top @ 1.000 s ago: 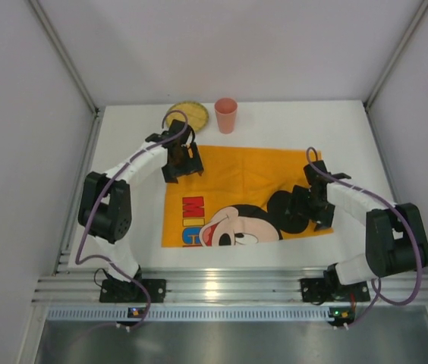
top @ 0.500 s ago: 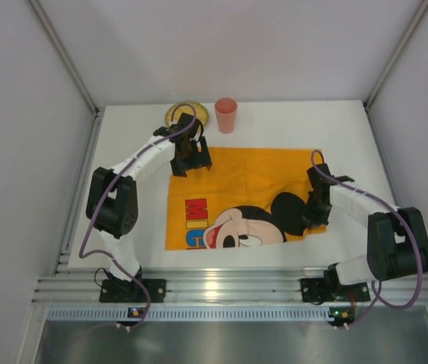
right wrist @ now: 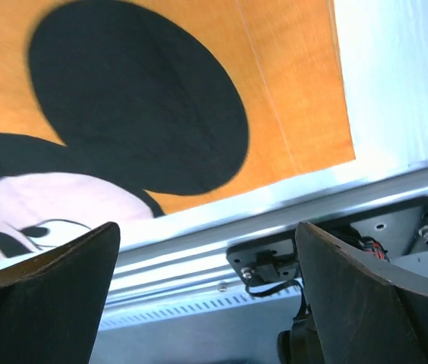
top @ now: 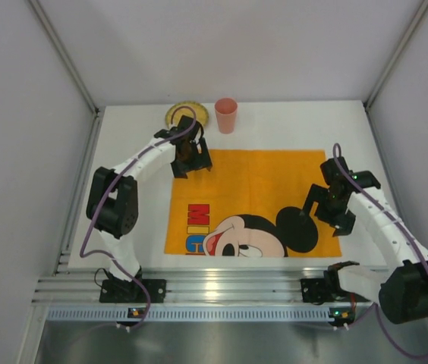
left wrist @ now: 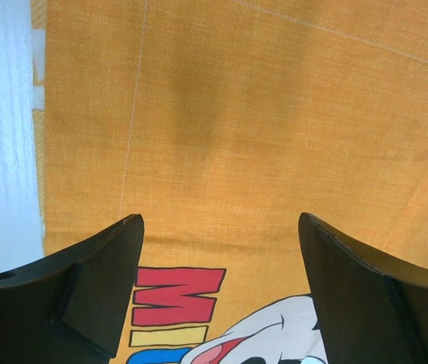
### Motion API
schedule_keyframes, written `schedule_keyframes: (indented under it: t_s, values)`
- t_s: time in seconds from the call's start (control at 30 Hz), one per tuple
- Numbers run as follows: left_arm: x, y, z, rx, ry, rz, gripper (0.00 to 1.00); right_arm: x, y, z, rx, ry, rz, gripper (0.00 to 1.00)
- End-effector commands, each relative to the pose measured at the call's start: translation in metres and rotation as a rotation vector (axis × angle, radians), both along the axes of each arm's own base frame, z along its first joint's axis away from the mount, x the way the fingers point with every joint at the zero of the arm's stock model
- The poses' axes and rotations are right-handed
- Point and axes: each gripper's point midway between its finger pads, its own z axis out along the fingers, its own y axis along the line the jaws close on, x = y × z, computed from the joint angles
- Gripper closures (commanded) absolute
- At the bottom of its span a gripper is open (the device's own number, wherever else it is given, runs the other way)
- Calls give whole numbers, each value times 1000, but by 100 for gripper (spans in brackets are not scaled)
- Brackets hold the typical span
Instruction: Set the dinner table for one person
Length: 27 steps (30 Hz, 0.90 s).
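Note:
The white dinner table (top: 142, 224) carries an orange Mickey Mouse placemat (top: 252, 186) lying flat in the middle. My left gripper (top: 190, 159) hovers open over the mat's far left corner. In the left wrist view the left gripper (left wrist: 218, 220) has its jaws wide apart above the mat (left wrist: 259, 136), with nothing between them. My right gripper (top: 328, 208) is open above the mat's near right part by the black ear (top: 301, 227). In the right wrist view the right gripper (right wrist: 206, 227) is empty over the ear (right wrist: 138, 98).
A yellow plate (top: 195, 114) and a pink cup (top: 226, 115) stand at the back of the table, behind the mat. The left arm partly covers the plate. The ribbed aluminium rail (top: 214, 287) runs along the near edge. White walls close in both sides.
The placemat has been drawn out to the right and now lies flat and wider. My right gripper has moved right and risen off it. My left gripper stayed over the mat's far left corner.

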Motion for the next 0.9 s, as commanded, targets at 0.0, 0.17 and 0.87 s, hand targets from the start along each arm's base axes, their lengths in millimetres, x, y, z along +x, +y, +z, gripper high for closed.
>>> schedule_keyframes:
  t_s: [0.0,0.17,0.87]
  values:
    - [15,-10,-3,-39,-36,15,12,38,6,22,7,-92,35,0]
    - [30,-17,-13,-28,-41,16,13,129,29,21,52,-214,83,4]
    - [193,136,14,-425,-390,405,10,180,86,68,300,-322,197,0]
